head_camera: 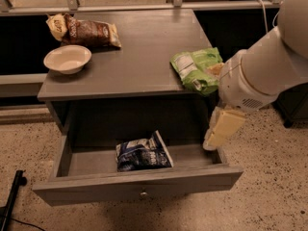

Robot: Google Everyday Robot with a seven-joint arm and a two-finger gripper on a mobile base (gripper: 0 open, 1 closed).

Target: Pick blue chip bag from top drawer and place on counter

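The blue chip bag lies crinkled on the floor of the open top drawer, near its middle front. The drawer is pulled out below the dark grey counter. My arm reaches in from the right, and its pale gripper hangs over the drawer's right end, to the right of the bag and above it, apart from it. Nothing shows in the gripper.
On the counter lie a green bag at the right edge, a brown bag at the back left and a white bowl at the left. My white arm covers the counter's front right corner. A black stand is on the speckled floor at the left.
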